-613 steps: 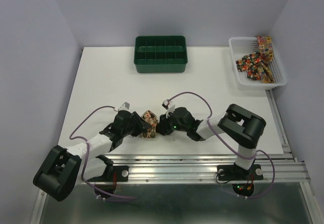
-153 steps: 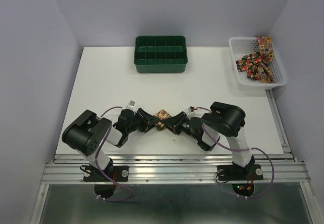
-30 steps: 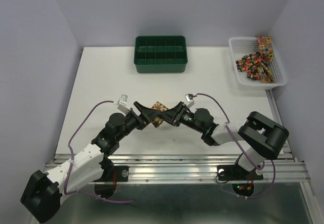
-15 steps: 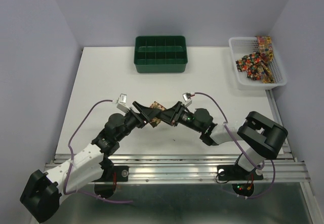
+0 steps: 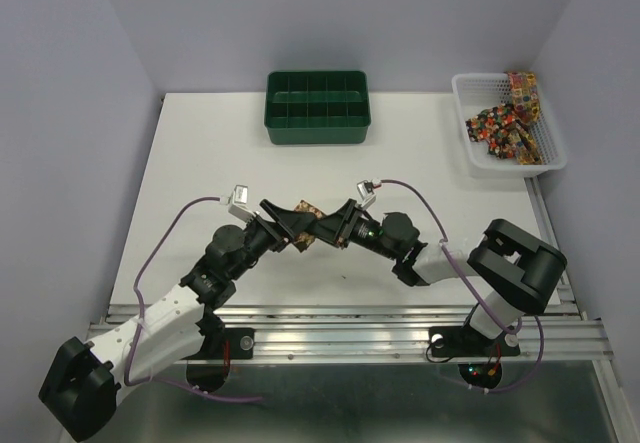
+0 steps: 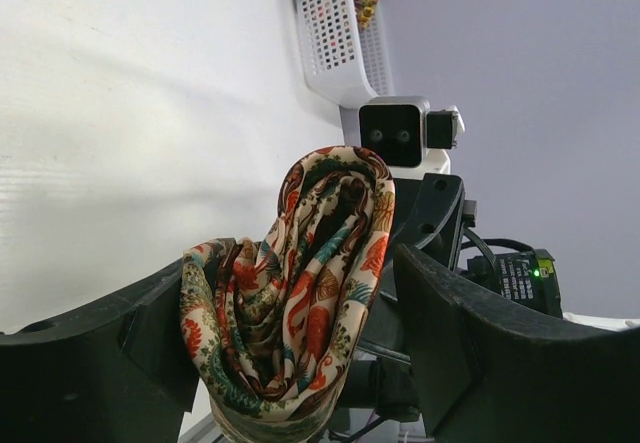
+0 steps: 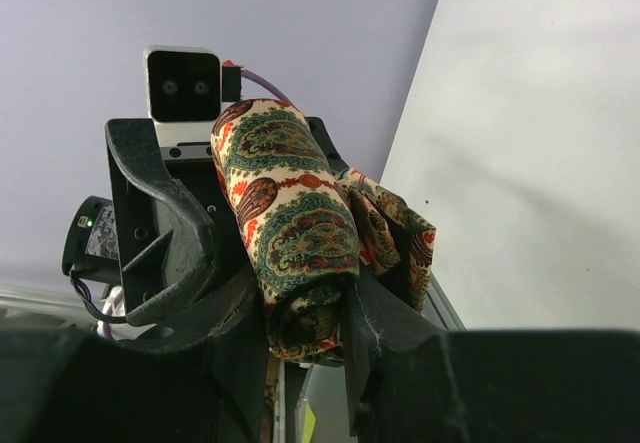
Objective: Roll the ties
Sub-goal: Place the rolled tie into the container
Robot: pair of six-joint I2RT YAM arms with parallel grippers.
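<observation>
a: where's the tie?
b: one rolled tie [image 6: 295, 313], paisley print in cream, green and red. it sits between the two grippers over the near middle of the table [image 5: 200, 163]. in both wrist views it looks held up off the surface.
a: left gripper?
b: left gripper [image 5: 292, 225] comes in from the left. its fingers [image 6: 480, 353] stand wide, one on each side of the roll, right up against the fabric. can't tell if they squeeze it.
a: right gripper?
b: right gripper [image 5: 326, 227] faces it from the right, tips nearly meeting the left one's. narrow gap, and its fingers [image 7: 385, 338] pinch the roll's lower end. the roll stands up out of them, with a looser fold bulging off one side.
a: roll tidy?
b: loose spiral, layers gaping at the open end that faces the left wrist camera.
a: other stuff?
b: green compartment tray [image 5: 317, 133] at the middle of the far edge. white mesh basket [image 5: 497, 168] at the far right corner, with more printed ties [image 5: 505, 123] heaped in it and one draped over its far rim. both are well apart from the grippers.
</observation>
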